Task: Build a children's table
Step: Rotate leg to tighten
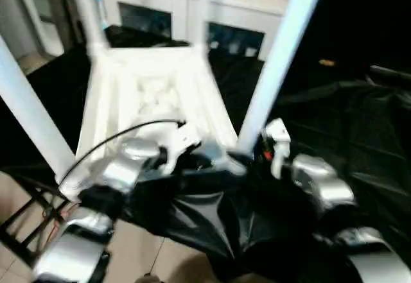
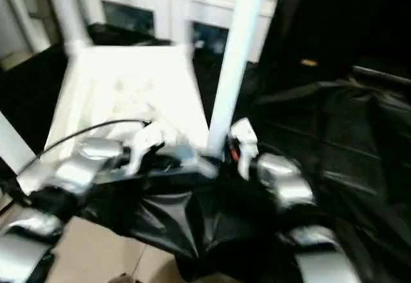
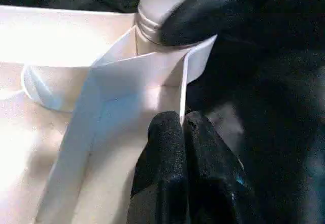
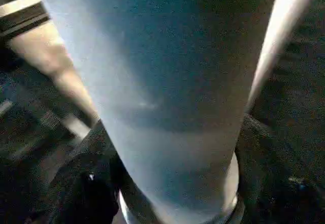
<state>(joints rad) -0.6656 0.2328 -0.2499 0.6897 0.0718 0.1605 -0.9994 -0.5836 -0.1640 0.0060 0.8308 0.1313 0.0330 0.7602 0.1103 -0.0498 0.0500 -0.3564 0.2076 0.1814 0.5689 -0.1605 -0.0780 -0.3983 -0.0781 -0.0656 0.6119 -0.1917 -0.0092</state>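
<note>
Tabletop point(image 1: 154, 97) lies underside up on black sheeting point(image 1: 359, 135), with the white cabinet point(image 1: 192, 7) behind it. Four legs stand up from its corner sockets: near-right leg point(image 1: 276, 65), near-left leg point(image 1: 29, 113), far-left leg point(image 1: 87, 13) and far-right leg point(image 1: 202, 13).

Left gripper point(image 3: 183, 127): fingers pressed together, pinching the thin rim of the tabletop at the near-right corner. Judged to be steadying the top.

Right gripper point(image 4: 167, 193): its black fingers point(image 4: 86, 193) sit on either side of the near-right leg's base, just above the socket collar. Whether they actually clamp it, I cannot tell.

Progress, judged: assembly nearly done. Left to do: seat the near-right leg fully, then turn the table upright. How tight the other three legs are cannot be told.
</note>
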